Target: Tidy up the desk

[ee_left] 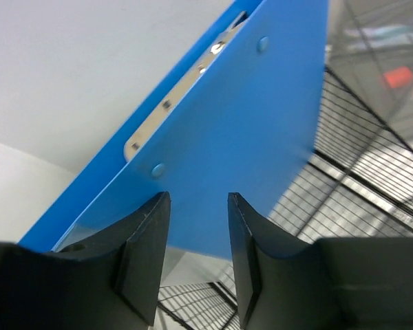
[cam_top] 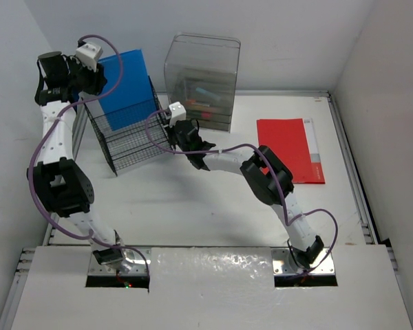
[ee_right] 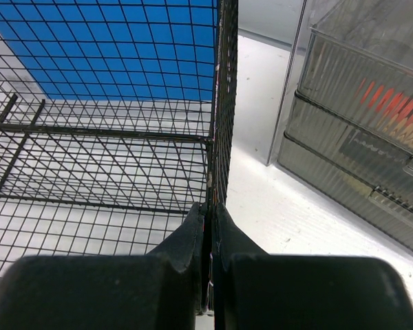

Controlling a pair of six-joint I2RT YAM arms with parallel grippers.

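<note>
A blue folder (cam_top: 127, 86) stands upright in the back of a black wire rack (cam_top: 131, 141) at the far left of the white desk (cam_top: 193, 206). My left gripper (cam_top: 94, 80) hovers at the folder's upper left edge. In the left wrist view its fingertips (ee_left: 198, 199) stand apart with nothing between them, and the blue folder (ee_left: 248, 137) lies just beyond them, above the rack (ee_left: 372, 179). My right gripper (cam_top: 175, 139) is at the rack's right side. In the right wrist view it (ee_right: 210, 206) is shut on the rack's upright wire wall (ee_right: 220, 103).
A clear plastic drawer box (cam_top: 203, 82) with coloured items inside stands right of the rack, close to my right gripper, and shows as a ribbed box (ee_right: 358, 137) in the right wrist view. A red folder (cam_top: 289, 148) lies flat on the right. White walls enclose the desk.
</note>
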